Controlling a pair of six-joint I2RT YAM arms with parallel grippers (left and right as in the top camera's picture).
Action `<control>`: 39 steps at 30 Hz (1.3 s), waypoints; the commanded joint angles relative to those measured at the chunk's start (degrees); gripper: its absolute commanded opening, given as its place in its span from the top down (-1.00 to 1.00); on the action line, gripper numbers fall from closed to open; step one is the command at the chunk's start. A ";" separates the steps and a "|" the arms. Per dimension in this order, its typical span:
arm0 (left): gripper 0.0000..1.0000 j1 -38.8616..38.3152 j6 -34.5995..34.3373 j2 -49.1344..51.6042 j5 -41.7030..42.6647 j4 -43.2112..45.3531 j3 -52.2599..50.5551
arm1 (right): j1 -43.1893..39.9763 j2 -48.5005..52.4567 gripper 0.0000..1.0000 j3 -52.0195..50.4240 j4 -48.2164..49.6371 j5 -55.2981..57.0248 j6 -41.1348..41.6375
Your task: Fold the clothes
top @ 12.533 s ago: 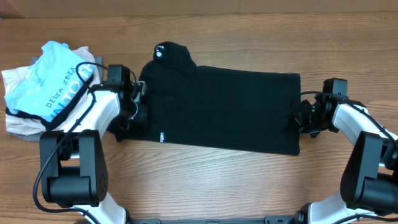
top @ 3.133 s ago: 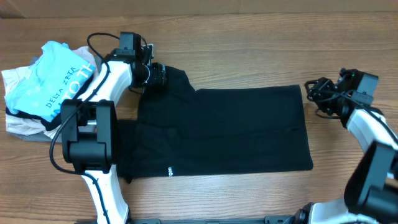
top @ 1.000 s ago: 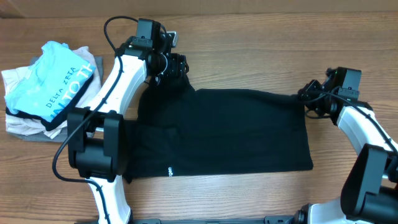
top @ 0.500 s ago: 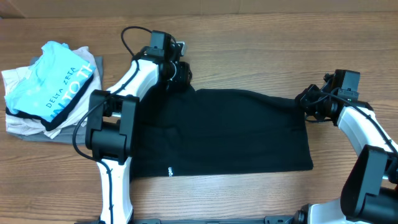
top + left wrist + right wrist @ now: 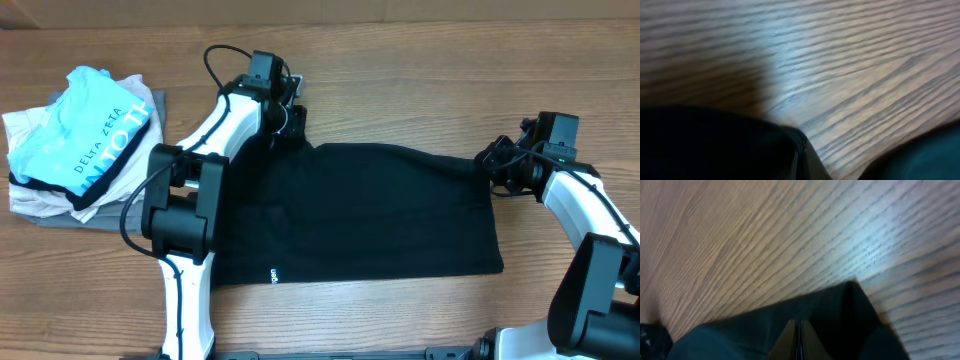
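Observation:
The clothes (image 5: 360, 215), a black shirt, lie spread flat across the middle of the table in the overhead view. My left gripper (image 5: 291, 120) is at the shirt's far left corner, jaws shut, with black fabric (image 5: 705, 145) bunched against its tips (image 5: 802, 147) in the left wrist view. My right gripper (image 5: 492, 160) is at the far right corner. In the right wrist view its fingers (image 5: 799, 325) are pressed together on the dark cloth (image 5: 840, 310), whose corner peaks just beyond them. Small white print (image 5: 271, 275) shows near the front hem.
A light-blue shirt with white lettering (image 5: 95, 130) sits on white and grey garments (image 5: 30, 195) at the left edge. My left arm (image 5: 215, 130) reaches from the front over the shirt's left side. Bare wood table (image 5: 400, 80) lies behind the shirt.
My left gripper has shifted right to the shirt's far left corner and closed its jaws there. The right gripper has stayed shut at the far right corner.

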 commanded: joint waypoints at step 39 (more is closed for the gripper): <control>0.91 1.42 -0.04 -12.48 4.20 -39.89 3.63 | -1.97 -1.86 0.92 -0.13 -9.81 8.07 -2.19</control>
